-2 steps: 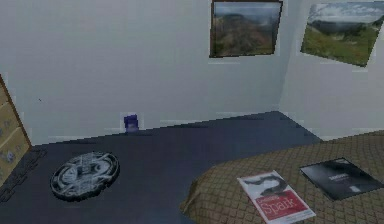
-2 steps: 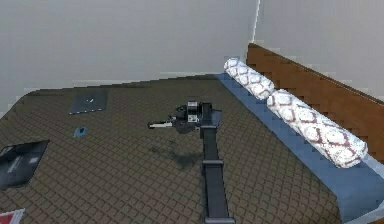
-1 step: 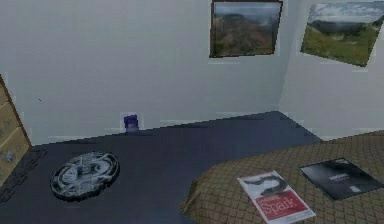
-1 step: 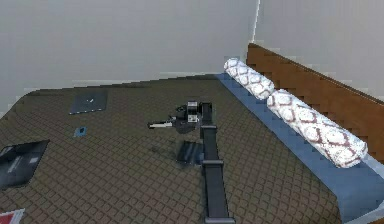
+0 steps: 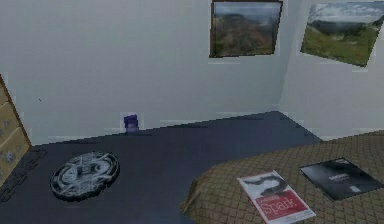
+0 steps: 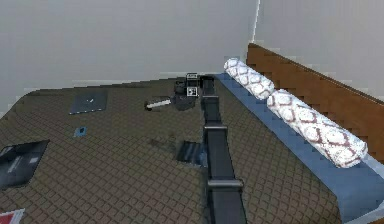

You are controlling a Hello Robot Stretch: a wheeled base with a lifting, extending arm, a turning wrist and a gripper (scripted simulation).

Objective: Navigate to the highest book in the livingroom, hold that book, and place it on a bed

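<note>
The bed (image 6: 120,170) has a brown patterned cover and spreads across the arm side view. My arm (image 6: 216,150) reaches out over it from the bottom edge. The gripper (image 6: 160,103) is at the arm's far end, left of the two white marker squares, with a pale flat shape at its fingers over the cover. I cannot tell whether it holds anything. A grey flat item (image 6: 88,103) lies on the cover to the left. In the forward view a corner of the bed (image 5: 220,195) carries a white and red book (image 5: 275,197) and a dark flat item (image 5: 341,177).
Two patterned pillows (image 6: 300,120) lie against a wooden headboard (image 6: 310,80) on the arm side view's right. A dark flat item (image 6: 22,162) lies at the left. A round dark disc (image 5: 85,173) sits on the blue floor, a small blue object (image 5: 130,122) by the wall, framed landscapes (image 5: 245,28) above.
</note>
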